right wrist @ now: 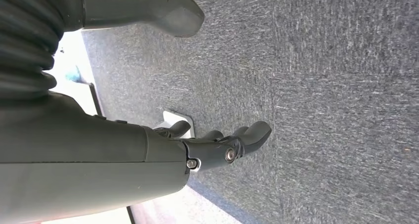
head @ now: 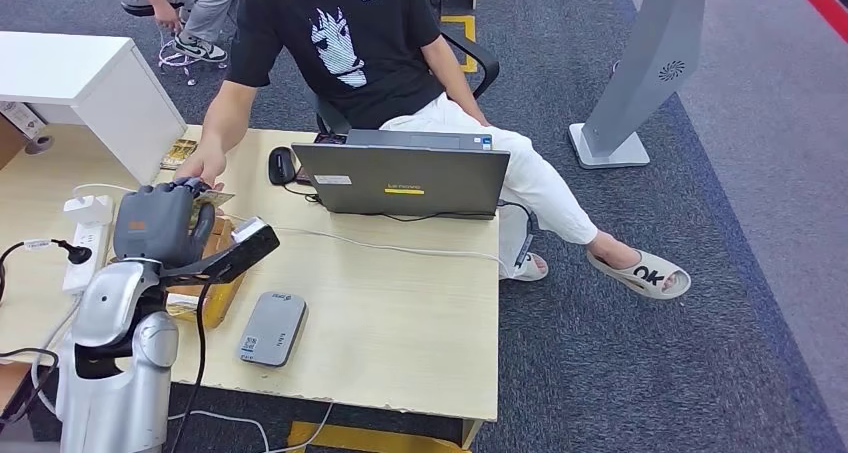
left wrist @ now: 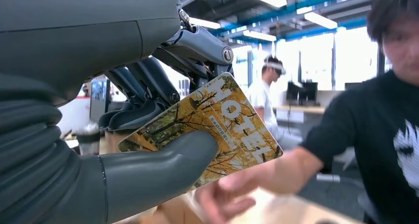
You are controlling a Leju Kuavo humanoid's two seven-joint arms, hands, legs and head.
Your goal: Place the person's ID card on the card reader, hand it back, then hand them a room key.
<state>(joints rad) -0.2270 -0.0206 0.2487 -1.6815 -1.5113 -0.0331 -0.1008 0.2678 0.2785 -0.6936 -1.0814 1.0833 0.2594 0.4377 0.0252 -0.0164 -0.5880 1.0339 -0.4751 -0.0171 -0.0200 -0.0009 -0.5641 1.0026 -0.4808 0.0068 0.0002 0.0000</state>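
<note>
The robot's left arm [head: 118, 318] is showing rounded silver shells with a black cable running alongside, its left hand [head: 160, 223] is wearing a grey ribbed cover, thick grey thumb and darker fingers [left wrist: 148, 80] with bare screws, and the right hand [right wrist: 217, 145] is showing the same.

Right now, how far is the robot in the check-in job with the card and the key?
The last step is under way. The left hand holds out a yellow card printed "HOTEL", pinched between thumb and fingers, and the person's hand reaches under it. Left: the person taking it and the hand letting go. Nothing lies on the grey card reader. The right hand hangs empty.
</note>
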